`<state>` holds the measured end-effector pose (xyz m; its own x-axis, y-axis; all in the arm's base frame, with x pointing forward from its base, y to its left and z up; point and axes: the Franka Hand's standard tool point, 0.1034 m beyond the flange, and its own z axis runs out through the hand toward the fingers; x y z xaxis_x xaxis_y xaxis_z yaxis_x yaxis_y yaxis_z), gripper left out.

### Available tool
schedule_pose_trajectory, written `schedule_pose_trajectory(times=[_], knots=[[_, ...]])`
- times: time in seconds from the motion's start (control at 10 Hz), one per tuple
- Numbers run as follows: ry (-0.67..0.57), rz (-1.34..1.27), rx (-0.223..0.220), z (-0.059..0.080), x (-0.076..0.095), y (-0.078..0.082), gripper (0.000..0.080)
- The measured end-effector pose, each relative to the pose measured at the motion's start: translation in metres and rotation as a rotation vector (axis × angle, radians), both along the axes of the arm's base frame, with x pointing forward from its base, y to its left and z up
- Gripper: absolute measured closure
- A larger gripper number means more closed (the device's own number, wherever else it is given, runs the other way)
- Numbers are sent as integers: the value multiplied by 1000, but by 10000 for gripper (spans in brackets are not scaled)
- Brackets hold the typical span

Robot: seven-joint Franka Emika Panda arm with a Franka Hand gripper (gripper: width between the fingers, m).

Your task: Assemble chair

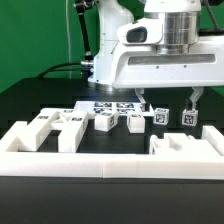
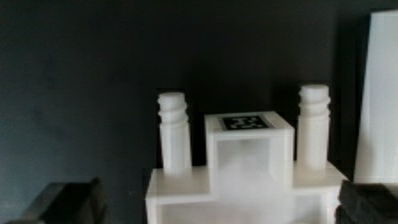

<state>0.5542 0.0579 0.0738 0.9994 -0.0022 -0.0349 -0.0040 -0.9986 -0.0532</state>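
Nearest you, the low white border wall fences off the black table. Behind it the chair parts lie loose and unjoined: one larger open frame at the exterior view's left, and four small tagged blocks in a row running toward the right. The fingers hang spread wide above a two-posted chair piece, holding nothing. The marker board lies just behind the row.

From the wrist, you look onto one chair piece: a square block with a single tag on top, flanked by two turned posts. The dark fingers stand one on either side of it, not clamped on it. Expect rigid, light, smooth plastic that may slip. The two thin posts look like the weakest points, so take it by the flat block faces, square-on.
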Motion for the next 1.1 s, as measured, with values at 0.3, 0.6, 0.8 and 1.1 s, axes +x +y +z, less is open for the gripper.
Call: schedule_pose_trajectory(times=[0.3,0.6,0.8,1.1], knots=[[-13,11,-1,-2,-2,0,151],[-18,110,-1,-23,-25,-18,151],[-7,139,-3,-27,-47,-36,151],[2,130,-1,-31,-51,-38,151]])
